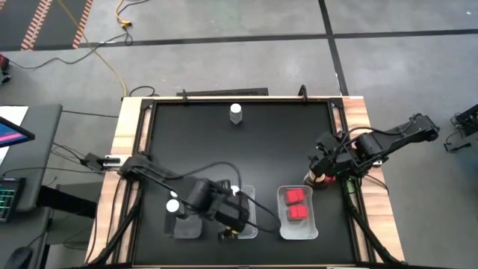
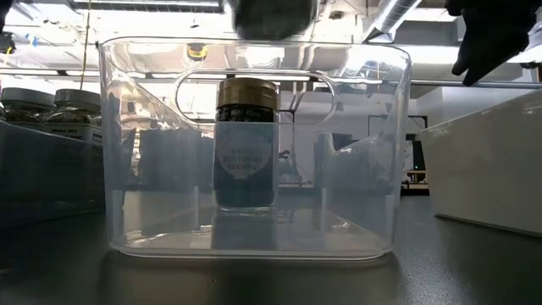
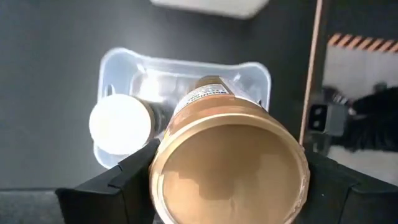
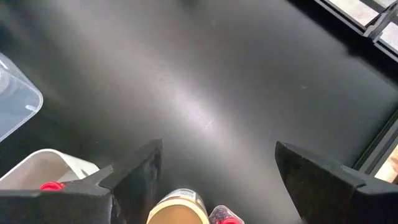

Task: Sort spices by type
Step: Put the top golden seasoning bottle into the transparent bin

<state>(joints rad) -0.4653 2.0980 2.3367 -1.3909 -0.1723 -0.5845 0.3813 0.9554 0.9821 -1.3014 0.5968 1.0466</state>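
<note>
Three clear trays stand along the table's near edge. My left gripper [image 1: 233, 218] [image 3: 229, 155] hovers over the middle tray [image 1: 250, 224] [image 3: 118, 68], shut on a spice jar with a tan lid [image 3: 227, 171]. A gold-lidded jar [image 3: 119, 124] stands in that tray beside it. In the low view the gold-lidded jar [image 2: 247, 144] shows upright inside the tray walls [image 2: 127, 169]. My right gripper [image 1: 320, 170] [image 4: 217, 146] hangs open at the table's right side, above a tan-lidded jar [image 4: 179, 213] and a red-capped jar [image 4: 224, 216], touching neither. My left gripper pinches the tan-lidded jar between its two fingers [image 3: 124, 180], one on each side, at the lid's rim [image 3: 155, 186]. The fingers slant down from the table's left. The jar hangs tilted, lid up, body [image 3: 208, 93] over the middle tray; the lid hides its bottom.
The left tray holds two white-capped jars [image 1: 173, 204]. The right tray [image 1: 310, 228] holds two red-capped jars [image 1: 296, 203]. A lone white-capped jar [image 1: 236, 113] stands at the far middle of the black table. Wooden rims [image 1: 128, 134] border the table.
</note>
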